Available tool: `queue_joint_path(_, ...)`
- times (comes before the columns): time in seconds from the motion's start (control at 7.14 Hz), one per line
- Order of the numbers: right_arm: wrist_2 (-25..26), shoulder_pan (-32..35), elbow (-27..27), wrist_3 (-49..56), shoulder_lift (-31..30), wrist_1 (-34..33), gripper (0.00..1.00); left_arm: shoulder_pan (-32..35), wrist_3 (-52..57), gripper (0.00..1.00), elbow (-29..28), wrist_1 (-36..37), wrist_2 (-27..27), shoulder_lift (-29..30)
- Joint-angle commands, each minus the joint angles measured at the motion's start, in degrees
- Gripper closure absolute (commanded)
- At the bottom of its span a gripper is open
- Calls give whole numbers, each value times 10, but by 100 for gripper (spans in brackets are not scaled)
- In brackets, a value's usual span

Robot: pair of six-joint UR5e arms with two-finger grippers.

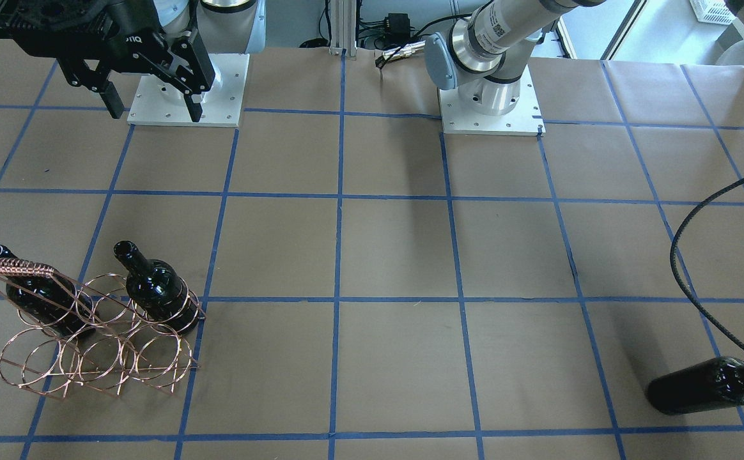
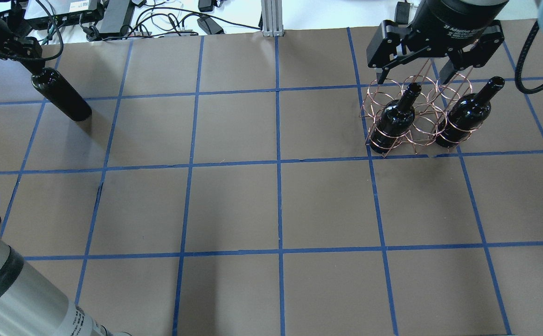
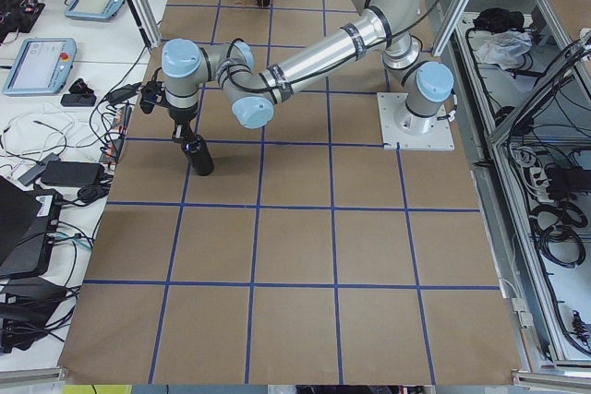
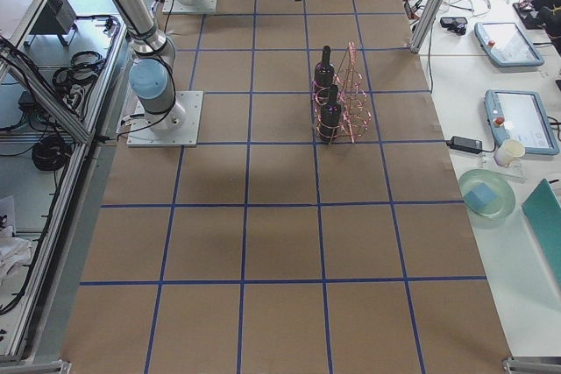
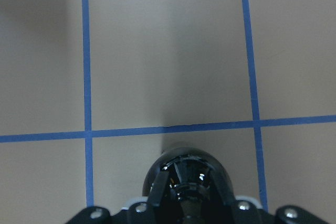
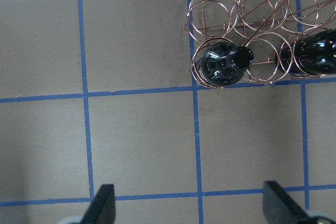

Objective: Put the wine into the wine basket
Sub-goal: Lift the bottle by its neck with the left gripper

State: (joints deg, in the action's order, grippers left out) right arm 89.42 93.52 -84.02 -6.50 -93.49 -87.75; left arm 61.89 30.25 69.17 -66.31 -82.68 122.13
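The copper wire wine basket [image 2: 421, 122] stands at the table's far right and shows in the front view [image 1: 94, 358]. Two dark bottles stand in its near row, one [image 2: 395, 119] on the left and one [image 2: 465, 114] on the right, with an empty ring between them. My right gripper [image 2: 411, 77] hangs open and empty short of the basket; its wrist view shows the basket [image 6: 247, 9] ahead. My left gripper [image 2: 31, 51] is shut on the neck of a third dark wine bottle [image 2: 64, 100] at the far left edge. The left wrist view shows this bottle [image 5: 186, 169] from above. I cannot tell if its base touches the table.
The table is brown paper with a blue tape grid. Both arm base plates [image 1: 186, 96] [image 1: 490, 108] sit at the robot's side. A black cable [image 1: 685, 268] loops over the table near the left gripper. Side tables with tablets [image 4: 517, 120] flank the far edge.
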Motion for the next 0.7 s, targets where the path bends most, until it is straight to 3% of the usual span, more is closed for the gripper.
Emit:
queue_joint_path(0.0,1,0,0,-1,0,-1,0,13,-4,100,0,-28,-6,-28)
queue_joint_path(0.56,1,0,0,3,0,0,0,98,-176,100,67,-37,-6,-98)
